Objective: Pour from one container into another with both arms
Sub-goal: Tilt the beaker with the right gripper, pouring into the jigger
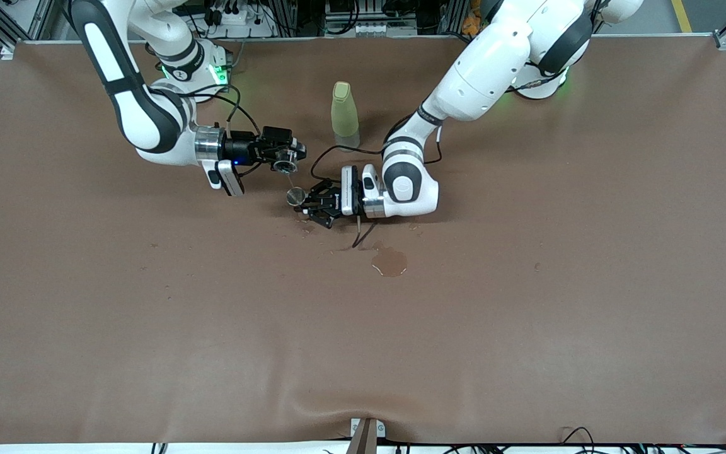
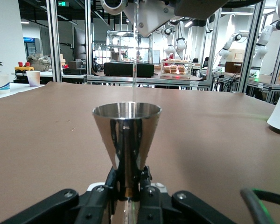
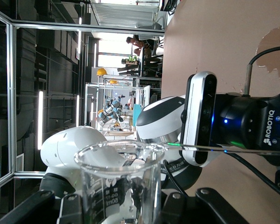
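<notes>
Okay, we see the right hand (image 1: 286,159) clamped on the tiny clear glass cup (image 1: 285,166), tipped on its side in the air above the jigger. In the right wrist view the glass cup (image 3: 120,179) sits pinched between the black fingers (image 3: 67,205), printed markings visible on its wall. A thin stream of liquid (image 1: 291,181) runs from the cup down to the jigger; the left wrist view shows that stream (image 2: 136,51) falling into the round rim.

The left hand (image 1: 312,205) is closed tight on the small silvery metal jigger (image 1: 295,197), holding it upright by its narrow waist just above the table (image 1: 527,315). In the left wrist view the jigger (image 2: 126,135) stands straight, fingers (image 2: 147,186) gripping its lower half.

We note a tall yellow-green bottle (image 1: 345,115) standing on the table, farther from the front camera than both hands. A wet puddle (image 1: 389,261) lies on the table nearer to the front camera than the left hand, with small drops (image 1: 305,222) under the jigger.
</notes>
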Tool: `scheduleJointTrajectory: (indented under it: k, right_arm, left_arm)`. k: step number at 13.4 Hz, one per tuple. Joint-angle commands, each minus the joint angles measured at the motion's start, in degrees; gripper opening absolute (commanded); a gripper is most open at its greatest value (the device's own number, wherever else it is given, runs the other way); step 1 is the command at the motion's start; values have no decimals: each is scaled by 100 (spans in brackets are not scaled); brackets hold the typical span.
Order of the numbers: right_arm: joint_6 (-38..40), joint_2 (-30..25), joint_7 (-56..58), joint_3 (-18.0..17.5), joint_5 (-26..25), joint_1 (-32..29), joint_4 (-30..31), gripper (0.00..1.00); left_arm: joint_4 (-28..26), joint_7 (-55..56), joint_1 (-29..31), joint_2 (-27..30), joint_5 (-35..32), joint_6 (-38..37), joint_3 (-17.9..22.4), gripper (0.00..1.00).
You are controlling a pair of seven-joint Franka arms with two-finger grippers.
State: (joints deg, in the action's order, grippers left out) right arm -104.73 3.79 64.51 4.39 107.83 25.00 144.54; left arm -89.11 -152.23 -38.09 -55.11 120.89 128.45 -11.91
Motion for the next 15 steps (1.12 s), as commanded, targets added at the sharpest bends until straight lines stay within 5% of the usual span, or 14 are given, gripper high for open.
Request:
scheduleJointTrajectory:
  k: [1, 15]
  right_arm:
    - [5, -71, -175, -52, 107, -74, -13, 0]
    - [5, -71, -1107, -52, 107, -74, -110, 0]
  left_arm:
    - [-247, -210, 82, 211, 207, -40, -75, 0]
    - [-247, -210, 82, 211, 207, -40, -75, 0]
